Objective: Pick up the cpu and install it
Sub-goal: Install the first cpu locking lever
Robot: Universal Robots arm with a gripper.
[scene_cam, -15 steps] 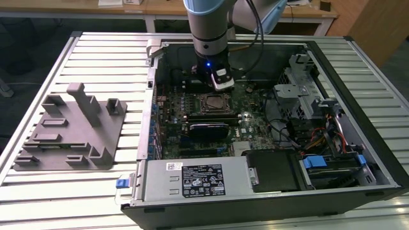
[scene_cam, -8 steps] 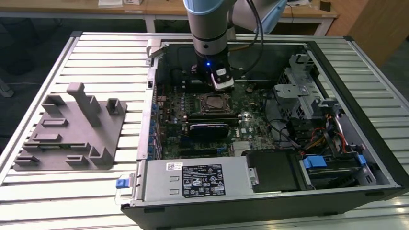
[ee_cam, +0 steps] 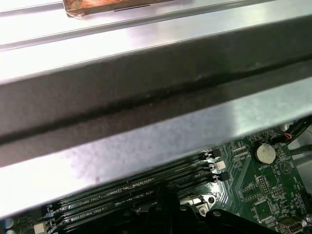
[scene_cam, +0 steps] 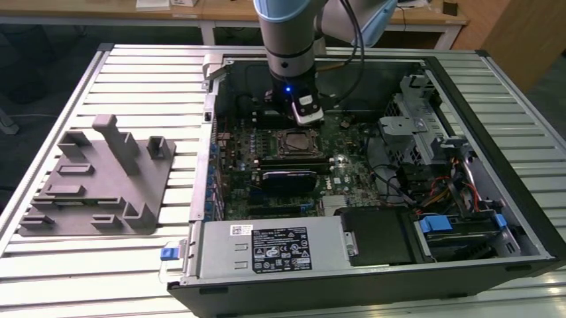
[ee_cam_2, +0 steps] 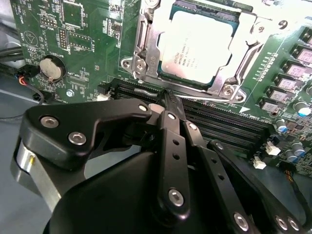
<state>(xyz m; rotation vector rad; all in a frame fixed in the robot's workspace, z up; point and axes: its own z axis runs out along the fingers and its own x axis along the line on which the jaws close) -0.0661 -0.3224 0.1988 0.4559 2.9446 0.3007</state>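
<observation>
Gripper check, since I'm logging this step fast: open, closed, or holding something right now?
Gripper: closed, fingertips together with nothing between them, just beside the cpu, which sits in its socket.

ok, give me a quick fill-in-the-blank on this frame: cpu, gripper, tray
1. The cpu sits in the metal-framed ____ on the motherboard.
2. In the second wrist view, the gripper has its fingers ____, holding nothing.
3. The grey tray lies ____ the computer case, on the exterior view's left.
4. The button battery sits on the ____ motherboard.

Missing: socket; shut; outside; green
</observation>
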